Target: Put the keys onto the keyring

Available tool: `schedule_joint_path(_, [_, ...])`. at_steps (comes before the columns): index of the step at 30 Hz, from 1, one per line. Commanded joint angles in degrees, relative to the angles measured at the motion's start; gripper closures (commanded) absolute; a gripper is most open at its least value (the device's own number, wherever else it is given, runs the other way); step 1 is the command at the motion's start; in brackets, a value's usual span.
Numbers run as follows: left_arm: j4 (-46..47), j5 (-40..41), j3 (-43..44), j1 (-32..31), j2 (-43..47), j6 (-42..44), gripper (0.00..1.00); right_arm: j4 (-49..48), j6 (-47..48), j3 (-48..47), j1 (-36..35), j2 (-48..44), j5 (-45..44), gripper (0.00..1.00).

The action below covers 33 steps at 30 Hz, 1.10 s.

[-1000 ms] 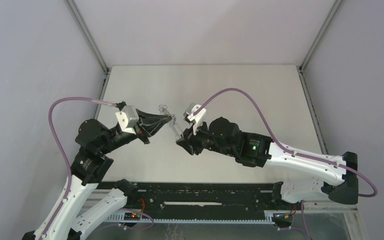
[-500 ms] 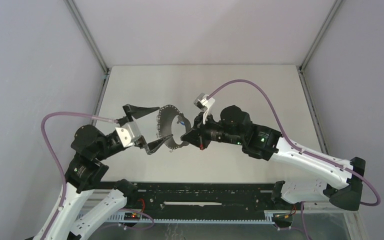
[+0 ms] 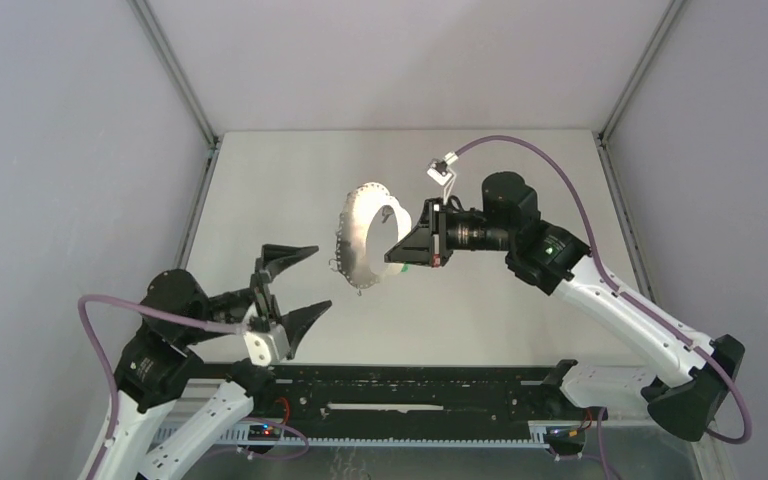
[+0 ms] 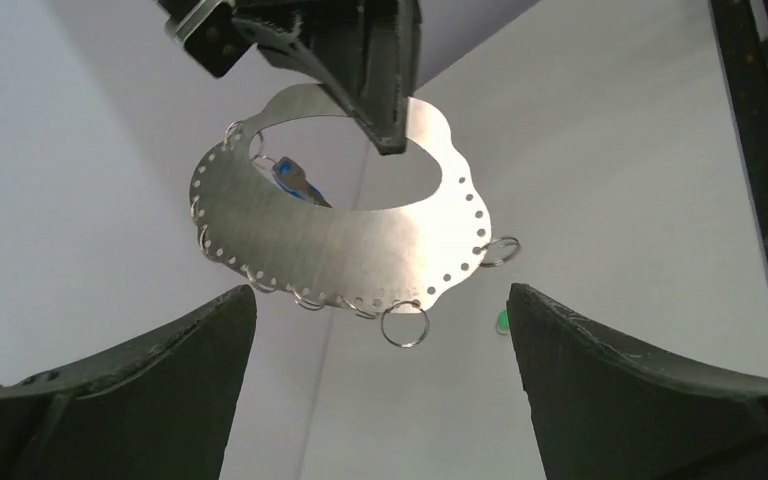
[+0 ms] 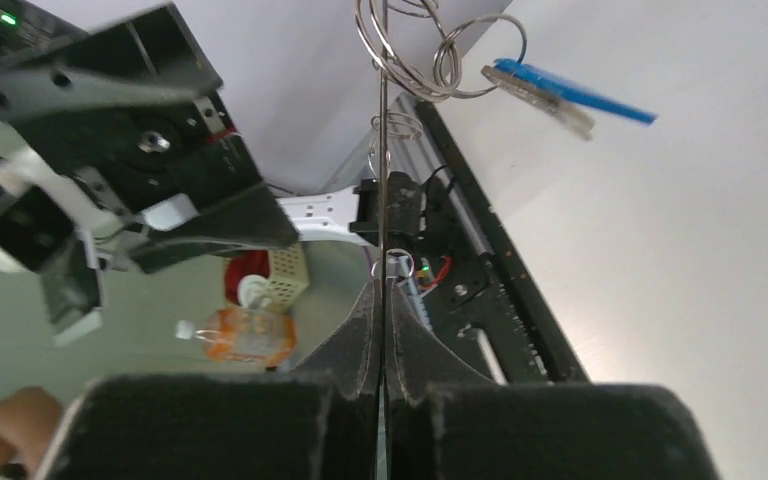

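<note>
Keyring (image 3: 358,240) is clamped by its edge between the shut jaws of the right gripper (image 3: 390,254) and held upright in the air. Blue key (image 4: 295,182) hangs from the ring's rim, ahead of the right fingertips and off to one side. Left gripper (image 3: 320,278) stands fully open and empty, below the ring and apart from it. A small green spot, probably the green key (image 4: 501,320), shows just past the left gripper's right finger in the left wrist view.

Step in hand, as judged: passing the keyring between the grippers. The next move calls for bringing the left gripper across to the ring, with a grip that leaves the threading end clear.
</note>
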<state>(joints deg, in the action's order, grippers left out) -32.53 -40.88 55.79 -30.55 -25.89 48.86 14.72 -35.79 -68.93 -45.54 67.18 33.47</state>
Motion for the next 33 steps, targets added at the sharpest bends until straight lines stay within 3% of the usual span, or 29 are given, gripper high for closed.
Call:
schedule_joint_path(1, [-8.0, -4.0, -3.3, -1.1, 0.7, 23.1, 0.0, -3.7, -8.4, -0.5, 2.3, 0.8, 9.8, 1.0])
schedule_joint_path(7, [-4.6, -2.1, -9.7, -3.9, 1.8, 46.5, 0.02, -6.8, -14.0, -0.4, 3.2, 3.9, 14.1, 1.0])
schedule_joint_path(11, [7.7, -2.4, -15.5, -4.6, 3.4, 49.6, 0.04, -7.4, -15.1, -0.4, 3.1, 4.7, 14.9, 1.0])
schedule_joint_path(17, [9.7, -4.2, -18.2, -5.3, 4.1, 58.0, 0.16, -6.7, -16.1, -0.5, 3.1, 6.2, 15.2, 1.0])
schedule_joint_path(25, [14.2, -4.0, -21.0, -5.7, 5.2, 61.9, 0.54, -5.2, -16.4, -0.4, 3.0, 7.0, 15.1, 1.0])
schedule_joint_path(30, [16.1, -4.1, -21.8, -5.7, 5.9, 61.3, 0.93, -4.6, -16.0, -0.4, 3.0, 7.1, 15.4, 1.0])
schedule_joint_path(33, [17.1, -5.2, -21.6, -5.7, 6.3, 57.5, 1.0, -4.2, -15.6, -0.4, 3.1, 7.0, 15.2, 0.94])
